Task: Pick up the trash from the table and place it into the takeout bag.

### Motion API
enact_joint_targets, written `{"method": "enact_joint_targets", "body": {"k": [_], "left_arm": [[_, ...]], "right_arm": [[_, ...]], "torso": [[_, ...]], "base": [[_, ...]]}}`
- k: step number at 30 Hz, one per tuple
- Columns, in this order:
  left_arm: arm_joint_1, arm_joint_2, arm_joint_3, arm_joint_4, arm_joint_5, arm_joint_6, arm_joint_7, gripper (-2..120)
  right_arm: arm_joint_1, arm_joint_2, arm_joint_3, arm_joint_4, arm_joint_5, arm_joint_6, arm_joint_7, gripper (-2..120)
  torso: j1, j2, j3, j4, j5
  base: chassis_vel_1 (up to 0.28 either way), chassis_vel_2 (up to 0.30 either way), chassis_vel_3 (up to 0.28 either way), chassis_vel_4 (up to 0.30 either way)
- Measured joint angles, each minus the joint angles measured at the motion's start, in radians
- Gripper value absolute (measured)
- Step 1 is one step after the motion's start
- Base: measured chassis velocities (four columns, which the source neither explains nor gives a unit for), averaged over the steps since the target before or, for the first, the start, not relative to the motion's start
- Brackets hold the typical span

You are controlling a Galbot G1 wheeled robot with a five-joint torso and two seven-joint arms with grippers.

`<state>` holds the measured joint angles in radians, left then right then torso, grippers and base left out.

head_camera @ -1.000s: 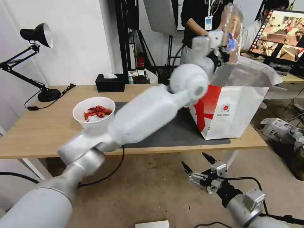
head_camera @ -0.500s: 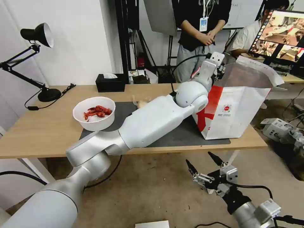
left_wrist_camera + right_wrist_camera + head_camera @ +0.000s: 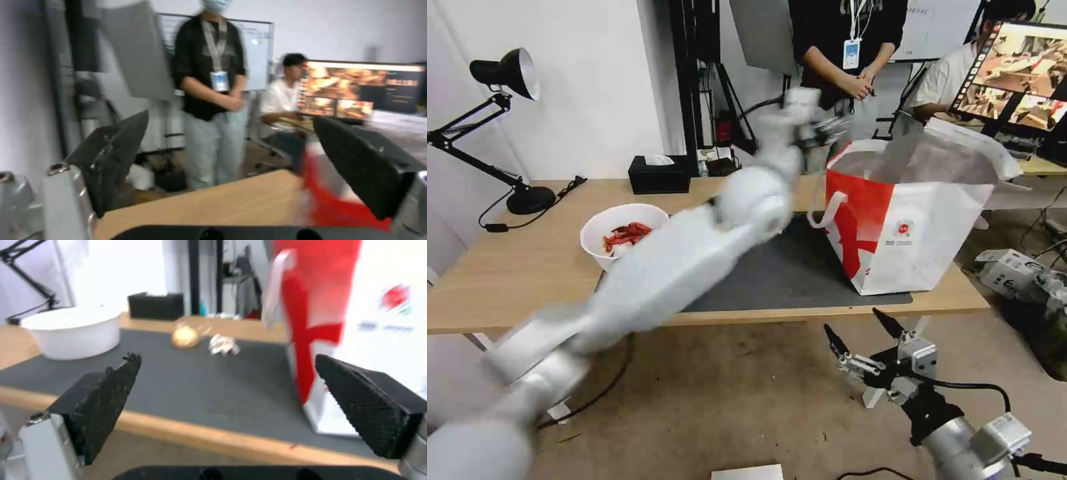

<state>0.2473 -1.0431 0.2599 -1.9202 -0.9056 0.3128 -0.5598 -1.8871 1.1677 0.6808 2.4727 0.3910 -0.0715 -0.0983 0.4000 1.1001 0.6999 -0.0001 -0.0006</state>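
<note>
My left claw [image 3: 231,166] hangs open and empty above the surface [image 3: 514,273], beside the bag's [image 3: 920,233] rim.
Boxy foil-lined bag on the grey mat [image 3: 200,386]; round white bowl [image 3: 624,235], wrapped ball [image 3: 184,337], crumpled tissue [image 3: 224,344]; right claw [image 3: 860,337] open in front of the surface's edge.

light matt wood table [image 3: 514,267] | dark-grey matt mat [image 3: 787,273] | glossy red-and-white takeout bag [image 3: 907,233], silver foil lining | smooth white plastic bowl [image 3: 73,331] | right hand [image 3: 227,406]: black fingers [image 3: 106,400] with rough cross-hatched pads
</note>
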Motion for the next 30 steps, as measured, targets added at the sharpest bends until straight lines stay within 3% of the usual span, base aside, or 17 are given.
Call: {"method": "enact_joint_targets", "body": {"k": [2,3,4,7,8,9,10,12,14,15,18,19,22,23,26,30], "left_arm": [[0.029,0.033,-0.025,-0.024,0.005,-0.004,0.010,99],[0.193,0.162,-0.162,-0.128,0.022,-0.017,0.034,100],[0.193,0.162,-0.162,-0.128,0.022,-0.017,0.034,100],[0.568,0.299,-0.448,-0.327,0.066,-0.058,0.046,100],[0.568,0.299,-0.448,-0.327,0.066,-0.058,0.046,100],[0.647,0.309,-0.510,-0.362,0.075,-0.062,0.050,100],[0.837,0.303,-0.666,-0.436,0.096,-0.069,0.059,100],[0.896,0.291,-0.713,-0.457,0.108,-0.070,0.065,100],[1.184,0.179,-0.877,-0.550,0.209,-0.091,0.117,100],[1.184,0.179,-0.877,-0.550,0.209,-0.091,0.117,100],[1.456,-0.026,-0.966,-0.592,0.364,-0.169,0.212,100],[1.456,-0.026,-0.966,-0.592,0.364,-0.169,0.212,100],[1.603,-0.198,-0.957,-0.594,0.542,-0.291,0.300,100],[1.603,-0.198,-0.957,-0.594,0.542,-0.291,0.300,100],[1.679,-0.332,-0.928,-0.591,0.652,-0.388,0.368,100],[1.714,-0.390,-0.916,-0.587,0.700,-0.439,0.396,100]], "right_arm": [[-0.002,0.002,0.007,0.003,-0.005,0.006,0.003,100],[-0.012,0.015,0.031,0.015,-0.022,0.028,0.005,100],[-0.012,0.015,0.031,0.015,-0.022,0.028,0.005,100],[-0.026,0.036,0.045,0.028,-0.030,0.048,0.021,100],[-0.026,0.036,0.045,0.028,-0.030,0.048,0.021,100],[-0.022,0.039,0.043,0.028,-0.031,0.050,0.026,100],[-0.008,0.040,0.037,0.029,-0.031,0.050,0.041,100],[-0.004,0.039,0.036,0.029,-0.032,0.050,0.045,100],[0.004,0.039,0.032,0.029,-0.033,0.049,0.058,100],[0.004,0.039,0.032,0.029,-0.033,0.049,0.058,100],[-0.004,0.050,0.039,0.029,-0.036,0.048,0.061,100],[-0.004,0.050,0.039,0.029,-0.036,0.048,0.061,100],[-0.011,0.072,0.039,0.029,-0.056,0.056,0.061,100],[-0.011,0.072,0.039,0.029,-0.056,0.056,0.061,100],[-0.040,0.116,0.045,0.026,-0.080,0.087,0.057,100],[-0.068,0.150,0.053,0.025,-0.095,0.113,0.050,100]], "torso": [[0.000,0.000,0.000,-0.0001,0.0000],[0.000,0.000,0.000,0.0005,-0.0003],[0.000,0.000,0.000,0.0005,-0.0003],[0.000,0.000,0.000,0.0004,-0.0003],[0.000,0.000,0.000,0.0004,-0.0003],[0.000,0.000,0.000,0.0003,-0.0001],[0.000,0.000,0.000,0.0002,0.0005],[0.000,0.000,0.000,0.0003,0.0005],[0.000,0.000,0.000,0.0000,0.0002],[0.000,0.000,0.000,0.0000,0.0002],[0.000,0.000,0.000,0.0005,0.0001],[0.000,0.000,0.000,0.0005,0.0001],[0.000,0.000,0.000,0.0002,0.0011],[0.000,0.000,0.000,0.0002,0.0011],[0.000,0.000,0.000,-0.0001,0.0011],[0.000,0.000,0.000,-0.0001,0.0008]], "base": [[0.000,0.000,0.000,0.000],[0.000,0.000,0.000,0.000],[0.000,0.000,0.000,0.000],[0.000,0.000,0.000,0.000],[0.000,0.000,0.000,0.000],[0.000,0.000,0.000,0.000],[0.000,0.000,0.000,0.000],[0.000,0.000,0.000,0.000],[0.000,0.000,0.000,0.000],[0.000,0.000,0.000,0.000],[0.000,0.000,0.000,0.000],[0.000,0.000,0.000,0.000],[0.000,0.000,0.000,0.000],[0.000,0.000,0.000,0.000],[0.000,0.000,0.000,0.000],[0.000,0.000,0.000,0.000]]}}
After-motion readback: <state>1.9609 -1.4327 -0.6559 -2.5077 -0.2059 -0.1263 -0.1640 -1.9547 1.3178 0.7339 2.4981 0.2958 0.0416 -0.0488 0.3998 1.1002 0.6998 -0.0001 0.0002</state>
